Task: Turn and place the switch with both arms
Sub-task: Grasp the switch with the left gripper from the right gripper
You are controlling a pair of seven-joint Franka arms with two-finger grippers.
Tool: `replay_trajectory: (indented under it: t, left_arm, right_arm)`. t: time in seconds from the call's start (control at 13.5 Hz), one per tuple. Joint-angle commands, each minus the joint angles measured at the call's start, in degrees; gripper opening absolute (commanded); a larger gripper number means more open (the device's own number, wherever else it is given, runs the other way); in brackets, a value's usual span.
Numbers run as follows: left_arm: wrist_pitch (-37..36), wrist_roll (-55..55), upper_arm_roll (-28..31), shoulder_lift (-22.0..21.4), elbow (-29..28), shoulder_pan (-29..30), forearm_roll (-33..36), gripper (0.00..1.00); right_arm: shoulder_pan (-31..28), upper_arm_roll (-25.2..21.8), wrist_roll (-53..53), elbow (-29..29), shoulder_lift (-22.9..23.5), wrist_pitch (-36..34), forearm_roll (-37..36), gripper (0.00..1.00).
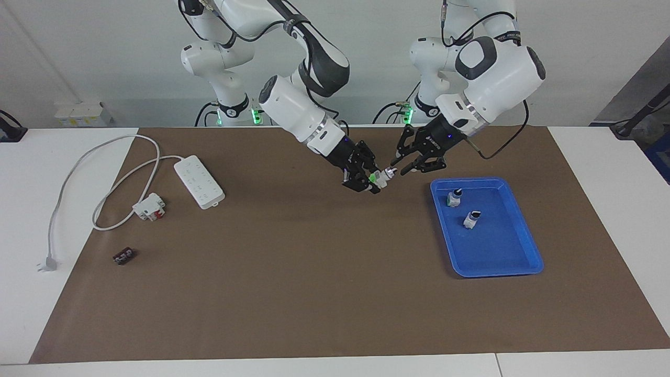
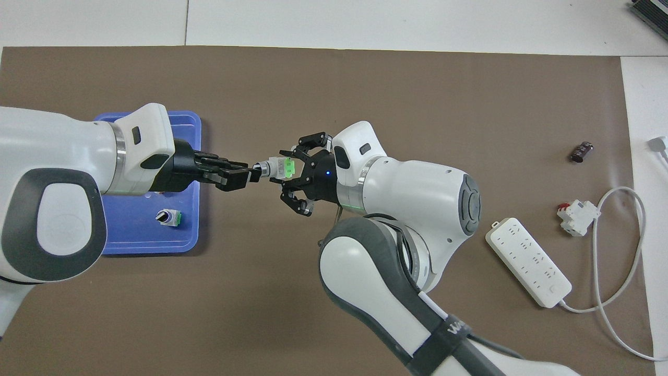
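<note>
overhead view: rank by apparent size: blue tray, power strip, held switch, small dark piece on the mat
1. blue tray, partly hidden by the left arm
2. power strip
3. held switch
4. small dark piece; close to the switch, which is raised nearer the camera, so unsure.
</note>
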Motion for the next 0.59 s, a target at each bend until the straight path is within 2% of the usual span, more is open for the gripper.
replay_trajectory:
  t: [0.0, 0.37, 0.52]
  left_arm:
    - [0.82, 1.32, 0.68, 1.43, 0.72, -0.87, -1.91, 0.35]
    - [0.38, 1.41, 0.68, 1.34, 1.08, -0.52, -2.18, 0.31]
    - [0.21, 1.41, 0.68, 0.99, 0.9, -0.52, -2.18, 0.26]
  right_arm:
    - [0.09, 0.34, 0.74, 0.07, 0.15, 1.09, 1.51, 0.0]
    - [0.27, 0.34, 0.74, 0.07, 0.15, 1.18, 1.51, 0.0]
    - [0.27, 0.26, 0.74, 0.07, 0.15, 1.18, 1.6, 0.0]
